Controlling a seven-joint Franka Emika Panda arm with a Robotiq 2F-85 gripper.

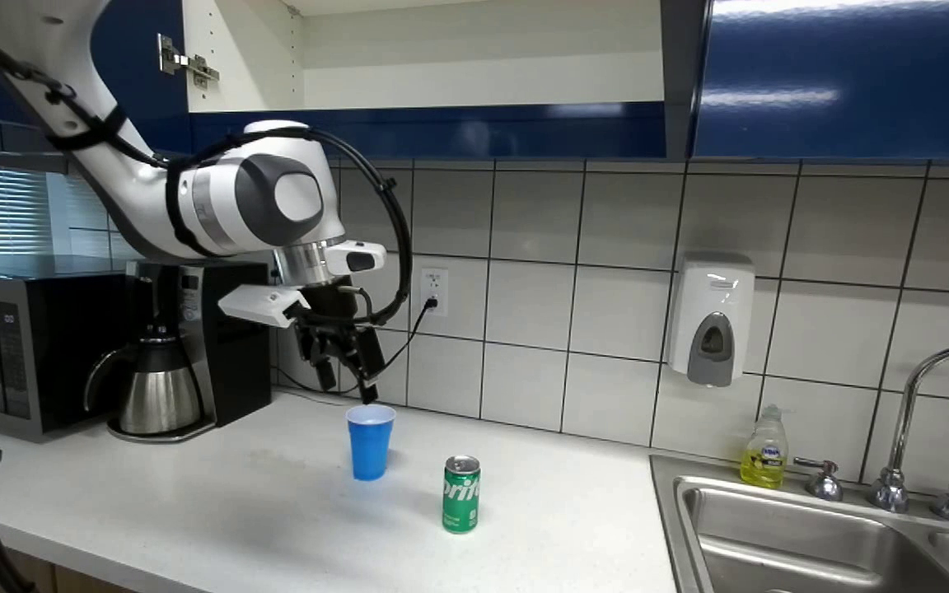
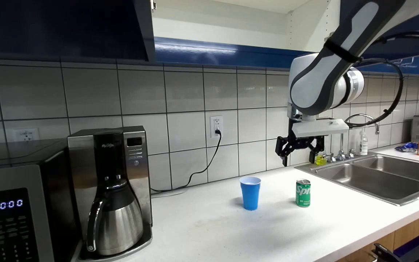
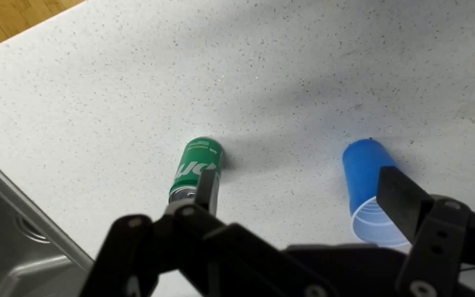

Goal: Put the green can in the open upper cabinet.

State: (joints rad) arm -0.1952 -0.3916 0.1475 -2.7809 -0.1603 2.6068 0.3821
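The green can [image 1: 460,496] stands upright on the white counter, silver top up; it also shows in an exterior view [image 2: 303,194] and in the wrist view [image 3: 198,159], where a finger covers part of it. My gripper [image 1: 348,390] is open and empty above the counter, with its fingers wide apart in an exterior view [image 2: 298,162] and in the wrist view [image 3: 297,175]. It is above the height of the can and touches nothing. The open upper cabinet [image 1: 483,70] shows its pale cream interior above a blue lower edge, also in an exterior view [image 2: 224,27].
A blue cup [image 1: 371,445] stands beside the can. A coffee maker [image 2: 136,153] and microwave [image 2: 9,203] stand at one end of the counter, the sink [image 1: 804,527] at the other. A soap dispenser [image 1: 712,317] hangs on the wall. A power cord [image 2: 206,169] runs behind.
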